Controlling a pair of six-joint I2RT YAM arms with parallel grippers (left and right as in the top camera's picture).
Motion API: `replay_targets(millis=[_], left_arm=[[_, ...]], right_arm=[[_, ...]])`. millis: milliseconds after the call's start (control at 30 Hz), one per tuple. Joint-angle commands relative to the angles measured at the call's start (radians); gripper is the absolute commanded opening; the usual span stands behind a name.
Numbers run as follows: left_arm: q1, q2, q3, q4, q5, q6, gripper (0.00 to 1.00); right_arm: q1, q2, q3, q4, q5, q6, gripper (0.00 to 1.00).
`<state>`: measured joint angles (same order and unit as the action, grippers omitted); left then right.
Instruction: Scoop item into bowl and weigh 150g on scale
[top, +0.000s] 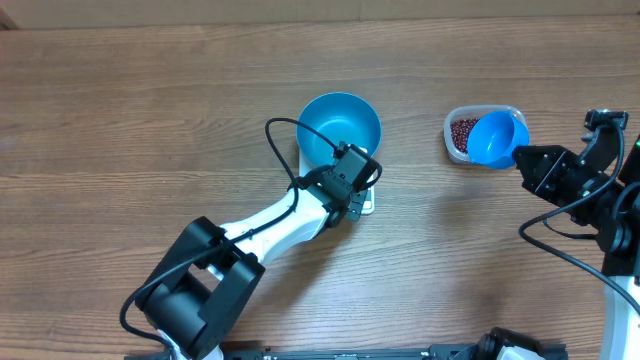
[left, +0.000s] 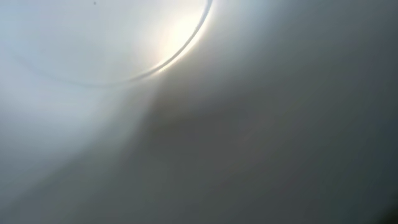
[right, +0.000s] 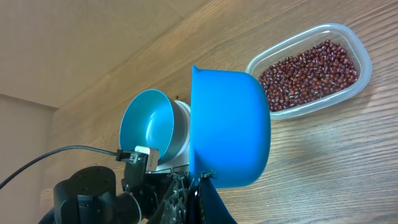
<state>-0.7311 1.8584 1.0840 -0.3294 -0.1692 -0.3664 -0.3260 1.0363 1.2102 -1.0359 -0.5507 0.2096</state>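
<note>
The bright blue bowl (top: 340, 128) stands on the white scale (top: 367, 204), and nothing shows inside it. My left gripper (top: 356, 168) is down at the bowl's near rim, over the scale, and it is shut. The left wrist view gives only a blurred pale surface up close. My right gripper (top: 522, 158) is shut on the rim of a small blue scoop (top: 495, 139), which hangs over a clear tub (top: 452, 140) of red-brown beans (top: 463, 129). From the right wrist, the scoop (right: 230, 124) is tipped on its side before the beans (right: 308, 71), with the bowl (right: 146, 127) behind.
Brown wooden table (top: 150, 110) all around. The left arm (top: 270, 225) stretches from the near edge up to the scale, its black cable looping beside the bowl. The right arm's black links (top: 590, 190) fill the right edge.
</note>
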Motion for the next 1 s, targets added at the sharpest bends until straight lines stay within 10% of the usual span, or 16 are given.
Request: replay_targets(millis=[0,967], left_arm=[[0.005,0.048,0.014,0.018,0.018,-0.010,0.04],[0.004,0.037,0.047,-0.102,0.005,-0.037,0.04]], right_arm=[[-0.003,-0.006,0.013,0.002,-0.012,0.002,0.04],[-0.003,-0.006,0.013,0.007,-0.012,0.002,0.04]])
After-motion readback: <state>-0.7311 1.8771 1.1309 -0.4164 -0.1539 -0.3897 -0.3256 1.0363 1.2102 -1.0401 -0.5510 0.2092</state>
